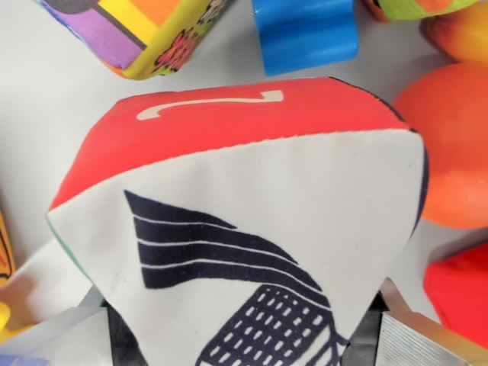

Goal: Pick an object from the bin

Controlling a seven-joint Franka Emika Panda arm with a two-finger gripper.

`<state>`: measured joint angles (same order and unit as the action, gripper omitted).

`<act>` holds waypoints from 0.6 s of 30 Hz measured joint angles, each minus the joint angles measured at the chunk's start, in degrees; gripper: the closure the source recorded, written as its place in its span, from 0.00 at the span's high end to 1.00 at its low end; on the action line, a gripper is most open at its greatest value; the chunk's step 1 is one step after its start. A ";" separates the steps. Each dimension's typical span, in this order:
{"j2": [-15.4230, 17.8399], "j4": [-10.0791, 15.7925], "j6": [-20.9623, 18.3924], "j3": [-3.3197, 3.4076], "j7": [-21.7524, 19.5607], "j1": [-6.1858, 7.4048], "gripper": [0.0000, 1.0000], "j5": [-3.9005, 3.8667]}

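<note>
Soft cube filled my wrist view, sitting between the gripper fingers.

I saw the gripper at the bottom edge, its metal fingers pressed against either side of the soft fabric cube, so it looked clamped on it. The cube's white face carried a dark blue striped print; its red top face bore a pale numeral. Behind it on the pale bin floor lay a multicoloured fabric block toward the wrist view's left, a blue wavy piece just above the cube, an orange ball at the wrist view's right, and a red soft shape below that.
</note>
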<state>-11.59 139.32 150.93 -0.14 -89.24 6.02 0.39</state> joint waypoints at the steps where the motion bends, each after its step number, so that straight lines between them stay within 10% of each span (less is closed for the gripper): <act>1: 0.27 0.00 -0.28 0.00 0.00 0.00 0.00 0.00; 18: 9.60 -0.99 -10.52 0.00 0.00 0.00 0.00 0.00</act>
<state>-1.99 138.33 140.41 -0.14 -89.24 6.02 0.39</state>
